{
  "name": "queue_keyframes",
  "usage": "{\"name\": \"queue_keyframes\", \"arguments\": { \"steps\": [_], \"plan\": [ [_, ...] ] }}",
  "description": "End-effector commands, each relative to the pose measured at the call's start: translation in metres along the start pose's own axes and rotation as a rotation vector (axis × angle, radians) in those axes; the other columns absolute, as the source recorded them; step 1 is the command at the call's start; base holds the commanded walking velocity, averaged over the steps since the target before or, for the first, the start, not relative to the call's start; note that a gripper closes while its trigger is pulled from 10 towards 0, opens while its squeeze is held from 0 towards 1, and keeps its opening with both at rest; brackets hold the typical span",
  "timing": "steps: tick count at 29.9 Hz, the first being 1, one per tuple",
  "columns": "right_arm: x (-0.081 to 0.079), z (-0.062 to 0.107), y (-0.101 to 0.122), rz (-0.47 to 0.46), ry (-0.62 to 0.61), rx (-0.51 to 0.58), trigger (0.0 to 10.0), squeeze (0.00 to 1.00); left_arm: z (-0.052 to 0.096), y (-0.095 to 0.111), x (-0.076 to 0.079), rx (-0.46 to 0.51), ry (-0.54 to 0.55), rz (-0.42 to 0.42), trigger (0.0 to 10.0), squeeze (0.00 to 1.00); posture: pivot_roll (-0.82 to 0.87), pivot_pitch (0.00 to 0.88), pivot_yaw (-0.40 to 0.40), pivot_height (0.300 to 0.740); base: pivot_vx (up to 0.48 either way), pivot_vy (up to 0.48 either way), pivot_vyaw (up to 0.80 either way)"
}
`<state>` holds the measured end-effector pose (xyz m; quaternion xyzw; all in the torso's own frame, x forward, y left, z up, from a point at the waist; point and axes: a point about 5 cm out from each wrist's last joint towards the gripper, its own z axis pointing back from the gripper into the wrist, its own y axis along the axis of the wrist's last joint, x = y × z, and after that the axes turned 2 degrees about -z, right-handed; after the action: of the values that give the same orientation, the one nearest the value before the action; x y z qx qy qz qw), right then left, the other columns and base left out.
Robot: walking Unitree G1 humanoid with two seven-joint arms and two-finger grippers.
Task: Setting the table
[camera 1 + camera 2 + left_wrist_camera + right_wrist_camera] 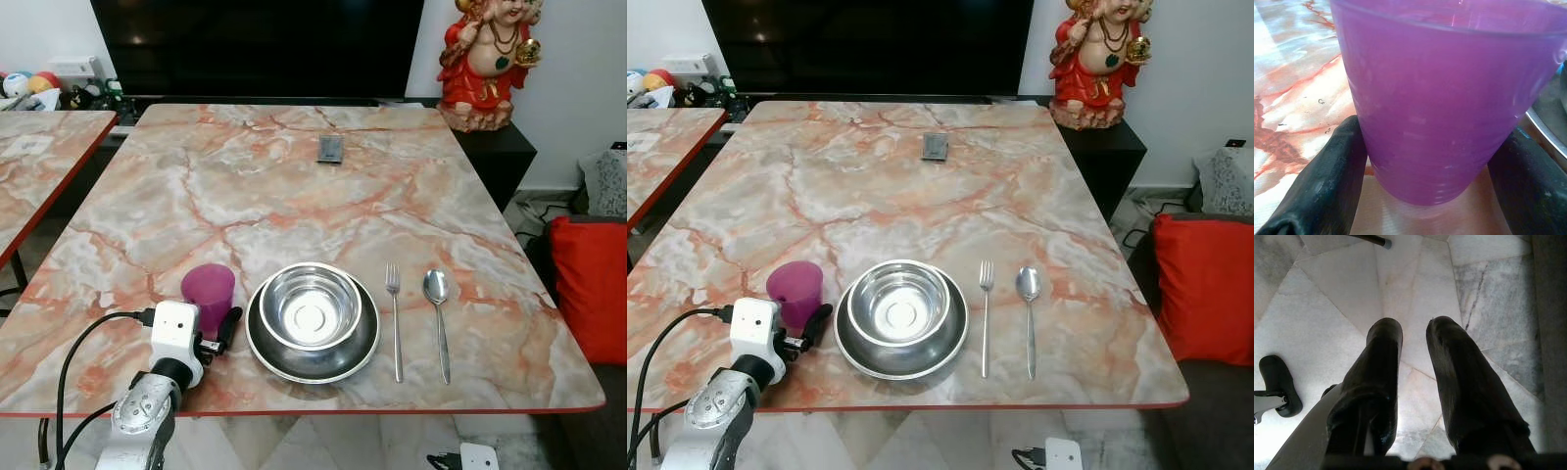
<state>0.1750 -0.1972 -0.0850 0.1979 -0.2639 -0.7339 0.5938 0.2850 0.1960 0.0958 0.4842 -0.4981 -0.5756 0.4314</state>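
The left pincer brackets the base of the purple cup, fingers touching or just off its wall, the cup standing on the tabletop beside the steel bowl on its plate. The cup's placement looks in hand; next calls for spreading the fingers and backing straight off without tipping it. The right pincer hangs idle over the floor, slightly parted.

Purple plastic cup upright on the marble worktop, near the front edge, just left of the plate; translucent, tapered toward the base, open end up. Steel bowl sits upright inside a wider steel plate, both shiny. Fork lies just right of the plate, tines pointing away from the front edge. Spoon lies right of the fork, parallel, bowl end away from the edge, not touching the fork.
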Motion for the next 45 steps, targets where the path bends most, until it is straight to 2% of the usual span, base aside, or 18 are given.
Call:
{"name": "queue_keyframes", "arguments": {
  "steps": [1,2,14,30,31,32,33,34,45],
  "plan": [
    [0.0,0.001,-0.005,0.004,-0.001,-0.021,10.0,0.0,0.0,-0.005,0.001,-0.027,-0.005,-0.004,10.0,0.27,-0.01,0.103,-0.016,0.74,0.0,0.0,0.0],
    [0.0,0.001,-0.005,0.004,-0.001,-0.021,10.0,0.0,0.0,-0.005,0.002,-0.029,-0.005,-0.004,10.0,0.54,-0.01,0.103,-0.016,0.74,0.0,0.0,0.0],
    [0.0,0.001,-0.006,0.005,-0.001,-0.025,10.0,0.0,0.002,-0.007,0.004,-0.04,-0.009,-0.004,10.0,0.54,-0.01,0.107,-0.016,0.74,0.0,0.0,0.0],
    [-0.002,0.001,-0.004,0.005,0.004,-0.022,10.0,0.0,0.006,-0.01,-0.001,-0.059,0.007,-0.019,10.0,0.5,-0.01,0.114,-0.016,0.74,0.0,0.0,0.0],
    [-0.001,0.001,-0.004,0.006,0.003,-0.023,10.0,0.0,0.007,-0.01,-0.002,-0.059,0.01,-0.02,10.0,0.47,-0.01,0.114,-0.016,0.74,0.0,0.0,0.0],
    [-0.001,0.001,-0.004,0.006,0.003,-0.023,10.0,0.0,0.007,-0.01,-0.002,-0.058,0.011,-0.021,10.0,0.4,-0.01,0.114,-0.015,0.74,0.0,0.0,0.0],
    [-0.001,0.001,-0.004,0.006,0.003,-0.023,10.0,0.0,0.007,-0.009,-0.003,-0.058,0.012,-0.022,10.0,0.4,-0.01,0.114,-0.015,0.74,0.0,0.0,0.0],
    [-0.001,0.001,-0.004,0.006,0.002,-0.023,10.0,0.0,0.008,-0.009,-0.003,-0.057,0.013,-0.022,10.0,0.0,-0.01,0.114,-0.015,0.74,0.0,0.0,0.0],
    [0.0,0.001,-0.005,0.008,0.003,-0.024,10.0,0.0,0.023,-0.008,-0.006,-0.046,0.015,-0.003,10.0,0.0,0.0,0.11,-0.018,0.74,0.0,0.0,0.0]
  ]
}}
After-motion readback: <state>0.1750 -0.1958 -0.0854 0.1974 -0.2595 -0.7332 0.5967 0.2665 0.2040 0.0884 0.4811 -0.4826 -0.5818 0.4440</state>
